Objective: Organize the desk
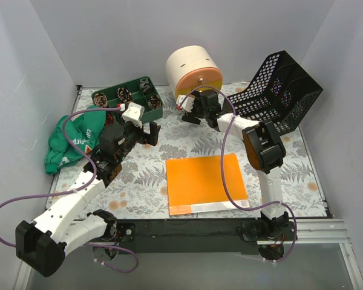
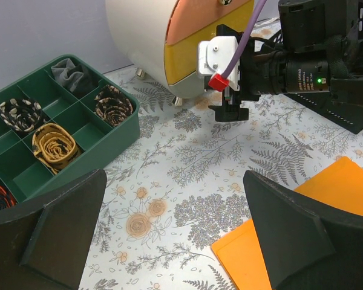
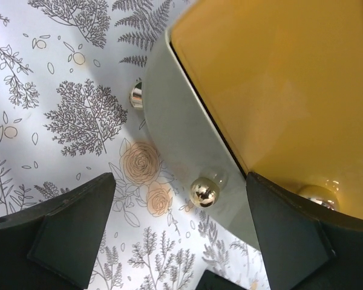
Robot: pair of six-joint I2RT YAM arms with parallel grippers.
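The bench (image 1: 139,181) carries an orange folder (image 1: 202,181) at its front middle. Behind and left of the folder, the left end effector (image 2: 174,181) hangs wide, gripping nothing. Behind the folder, the right end effector (image 3: 180,181) gapes wide too, just beside the base of the cream round cabinet (image 1: 193,69).

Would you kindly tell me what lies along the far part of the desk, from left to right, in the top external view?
Green cloth → green compartment tray → round cream cabinet → black mesh basket.
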